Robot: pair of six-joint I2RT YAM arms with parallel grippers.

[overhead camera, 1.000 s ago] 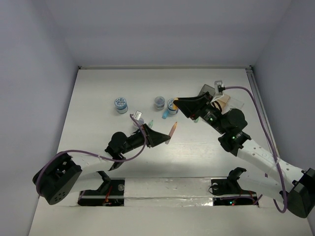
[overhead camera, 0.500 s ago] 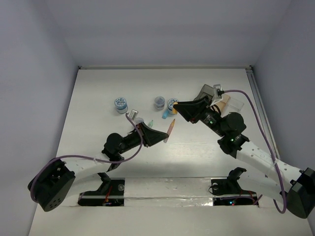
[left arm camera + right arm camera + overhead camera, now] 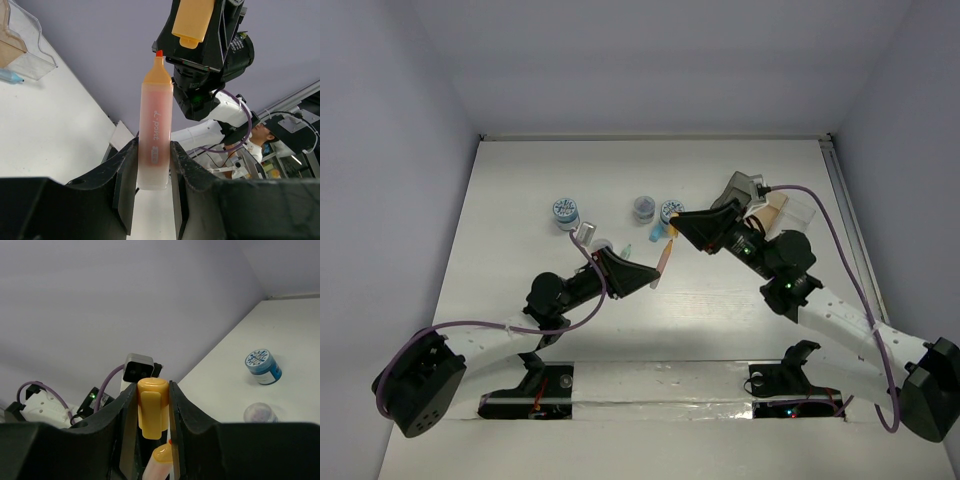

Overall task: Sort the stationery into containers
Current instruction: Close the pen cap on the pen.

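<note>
Left gripper (image 3: 153,150) clamped on uncapped orange highlighter (image 3: 155,100), lifted above table (image 3: 520,180). Right gripper (image 3: 152,390) pinched tight on orange cap (image 3: 152,412), just beside highlighter's red tip, not seated. Small jars (image 3: 565,212) on table behind; bins (image 3: 798,212) near right arm.

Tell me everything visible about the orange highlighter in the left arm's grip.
The highlighter is a translucent pink-orange plastic barrel with printed lettering, an opaque orange collar and a red tip, uncapped. The left end effector clamps its lower part between both fingers. Its tip points at the orange cap held by the right end effector, close, seemingly apart.
</note>
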